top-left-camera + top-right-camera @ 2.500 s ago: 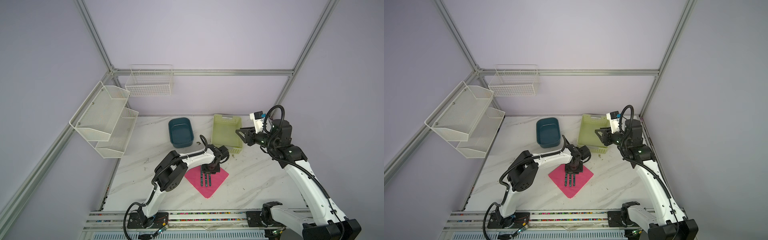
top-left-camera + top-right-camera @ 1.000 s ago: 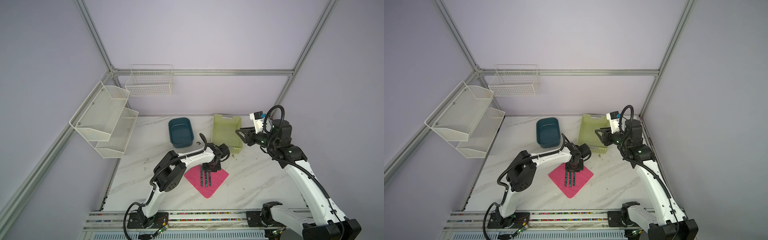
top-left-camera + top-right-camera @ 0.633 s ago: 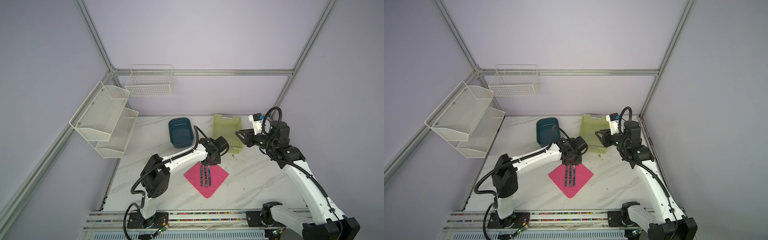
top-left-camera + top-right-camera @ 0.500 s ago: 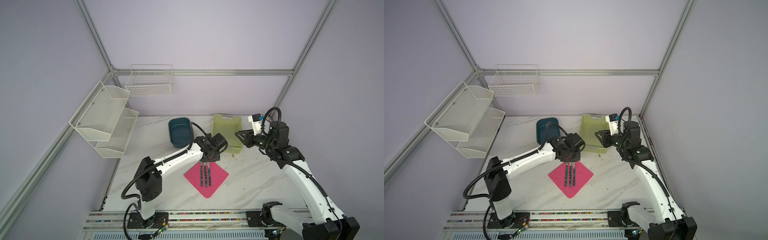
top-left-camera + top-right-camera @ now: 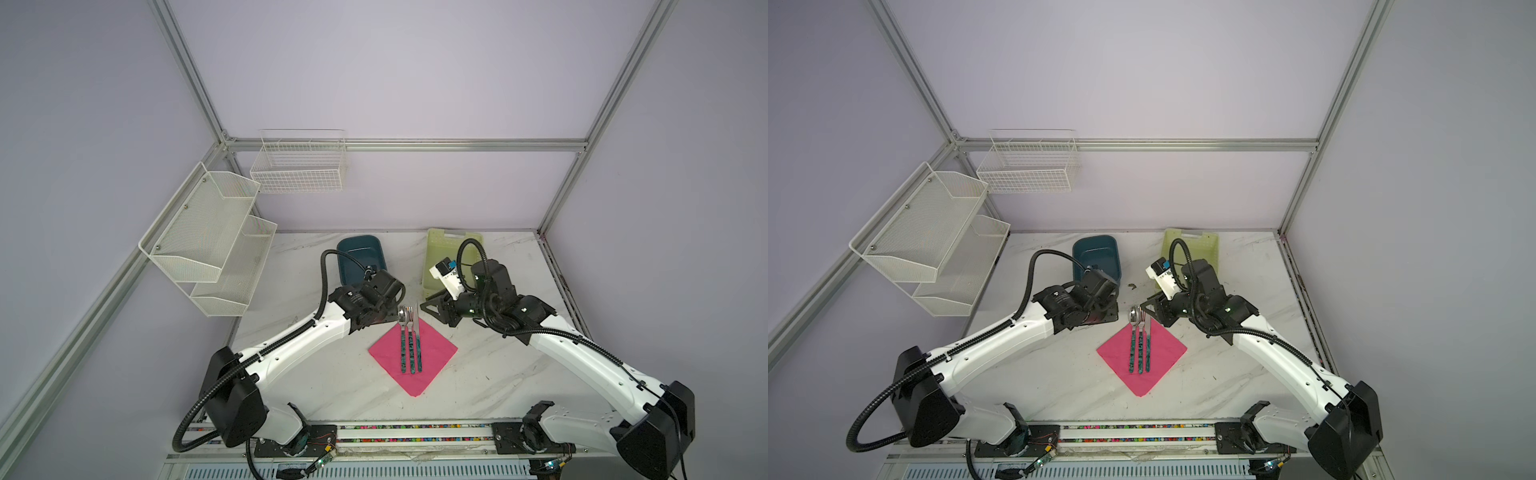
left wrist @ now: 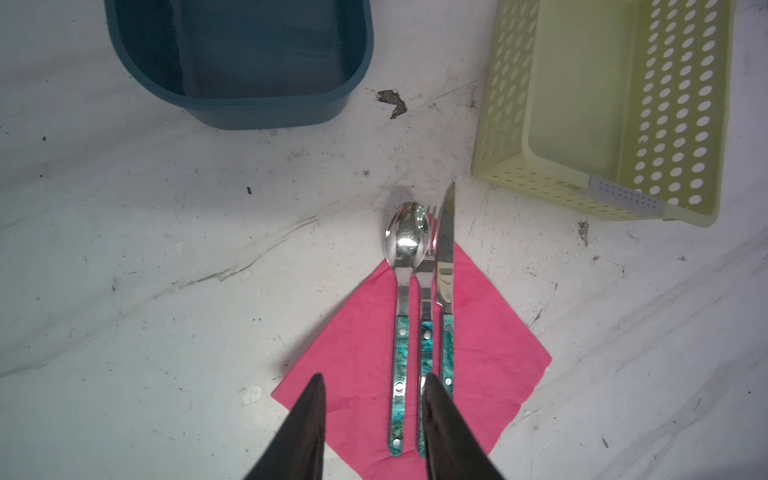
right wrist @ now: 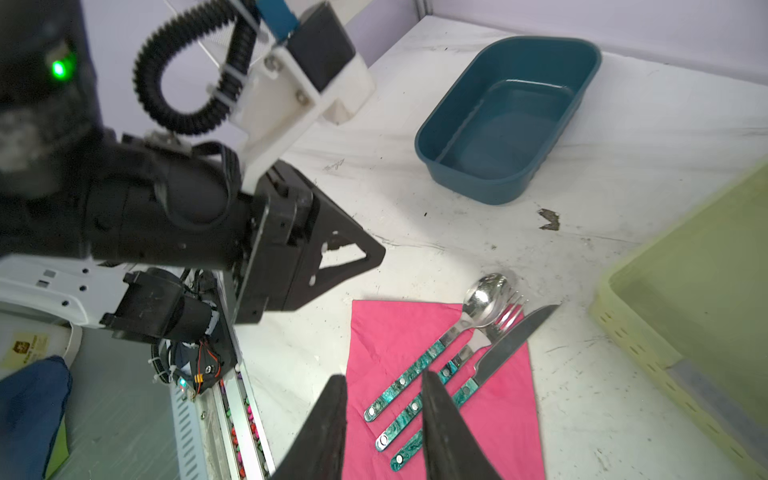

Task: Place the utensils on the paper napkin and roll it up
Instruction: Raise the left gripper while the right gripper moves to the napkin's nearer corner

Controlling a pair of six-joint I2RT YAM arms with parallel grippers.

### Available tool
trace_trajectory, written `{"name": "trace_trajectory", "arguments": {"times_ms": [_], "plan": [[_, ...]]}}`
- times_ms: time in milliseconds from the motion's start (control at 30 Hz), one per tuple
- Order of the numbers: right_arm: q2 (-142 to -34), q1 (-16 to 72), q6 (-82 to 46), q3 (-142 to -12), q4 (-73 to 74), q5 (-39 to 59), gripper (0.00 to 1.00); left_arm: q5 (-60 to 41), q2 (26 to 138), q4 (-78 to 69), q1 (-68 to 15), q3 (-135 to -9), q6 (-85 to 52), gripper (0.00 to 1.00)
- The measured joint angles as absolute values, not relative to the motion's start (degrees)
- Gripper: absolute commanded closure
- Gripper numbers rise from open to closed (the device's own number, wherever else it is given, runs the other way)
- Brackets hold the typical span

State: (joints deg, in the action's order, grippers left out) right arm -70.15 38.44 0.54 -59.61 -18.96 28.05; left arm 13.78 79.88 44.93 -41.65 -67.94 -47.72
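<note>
Centrally, the paper napkin lies cornerwise, the utensils side by side along its diagonal, heads past the far corner; left gripper and right gripper, both parted and empty, flank those heads, and rolling likely starts from the near corner

The napkin is pink, the utensils silver with speckled-teal handles.

White arms, black joints, ribbed black cables
</note>
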Motion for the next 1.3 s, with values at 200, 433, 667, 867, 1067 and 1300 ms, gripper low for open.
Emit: {"name": "trace_trajectory", "arguments": {"times_ms": [200, 433, 667, 867, 1067, 1300], "plan": [[-73.23, 46.54, 7.14, -58.59, -19.27, 23.99, 0.66, 12.53, 70.46, 38.74, -37.08, -58.81, -43.83, 0.53], [-82.63, 58.02, 17.08, -58.74, -24.12, 16.6, 0.66, 11.7, 66.89, 36.58, -32.08, -54.76, -42.24, 0.51], [-90.78, 66.92, 24.12, -58.78, -31.16, 9.91, 0.63, 10.13, 65.23, 35.68, -30.44, -52.45, -41.28, 0.49], [-92.97, 69.34, 27.16, -58.78, -33.93, 7.81, 0.57, 9.26, 64.31, 34.68, -29.63, -51.29, -40.84, 0.48], [-96.16, 69.45, 30.13, -58.78, -37.08, 5.63, 0.54, 8.67, 64.25, 34.28, -28.99, -50.7, -40.84, 0.48], [-96.55, 69.43, 31.46, -58.78, -37.58, 4.62, 0.59, 8.05, 64.27, 33.67, -28.49, -50.61, -40.86, 0.47]]}}
